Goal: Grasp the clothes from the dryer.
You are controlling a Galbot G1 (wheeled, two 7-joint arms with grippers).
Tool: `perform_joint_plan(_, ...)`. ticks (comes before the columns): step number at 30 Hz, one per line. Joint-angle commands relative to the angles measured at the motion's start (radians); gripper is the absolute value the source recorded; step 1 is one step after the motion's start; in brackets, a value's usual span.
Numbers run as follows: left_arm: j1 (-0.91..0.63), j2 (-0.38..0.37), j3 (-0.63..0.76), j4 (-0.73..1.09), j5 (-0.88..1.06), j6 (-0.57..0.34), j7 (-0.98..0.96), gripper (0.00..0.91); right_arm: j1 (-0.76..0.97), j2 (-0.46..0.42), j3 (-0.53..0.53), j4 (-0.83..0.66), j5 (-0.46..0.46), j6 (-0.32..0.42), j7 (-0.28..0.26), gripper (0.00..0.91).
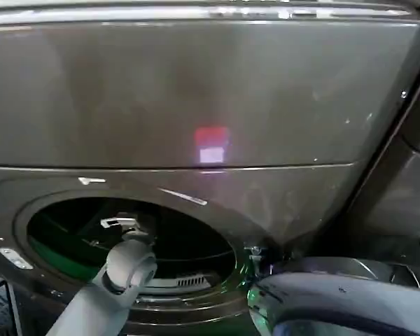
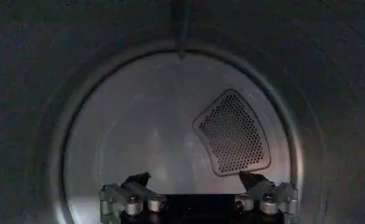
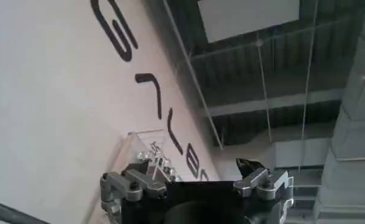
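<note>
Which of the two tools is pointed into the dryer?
The left tool, open, faces the drum's back wall inside the dryer; the right tool, also open, points at a lettered wall and ceiling.

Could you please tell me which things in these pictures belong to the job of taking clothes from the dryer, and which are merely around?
Part of the job:
- dryer, round opening facing the robot
- left hand, open, inside the drum

Merely around:
- right hand, open, aimed at a lettered wall
- perforated vent panel at the drum's back
</note>
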Motion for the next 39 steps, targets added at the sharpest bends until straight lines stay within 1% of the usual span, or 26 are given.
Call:
perform_joint_plan(1,-0.179,-0.088,0.001,0.267,0.017,-0.016,0.019,0.907,0.002,-0.001,-0.001,0.003,0.001,-0.002,0.0,0.907)
perform_joint_plan(3,-0.222,-0.112,-0.002,0.331,0.03,-0.028,0.026,0.907,0.004,-0.002,-0.003,0.004,0.002,-0.002,0.0,0.907)
perform_joint_plan(10,-0.309,-0.161,-0.021,0.488,0.051,-0.053,0.048,0.907,0.004,-0.005,-0.003,0.006,0.004,0.0,-0.002,0.907)
perform_joint_plan(20,-0.371,-0.184,-0.026,0.59,0.056,-0.054,0.092,0.907,0.009,-0.008,-0.003,0.015,0.015,0.0,-0.002,0.907)
perform_joint_plan(29,-0.448,-0.221,-0.027,0.739,0.075,-0.065,0.151,0.907,0.021,-0.014,-0.011,0.015,0.02,0.001,-0.003,0.907)
perform_joint_plan(33,-0.458,-0.223,-0.031,0.775,0.073,-0.069,0.184,0.907,0.022,-0.015,-0.009,0.011,0.02,0.002,-0.004,0.907)
perform_joint_plan(39,-0.479,-0.226,-0.028,0.821,0.078,-0.042,0.235,0.907,0.028,-0.009,-0.013,0.019,0.023,0.003,-0.004,0.907)
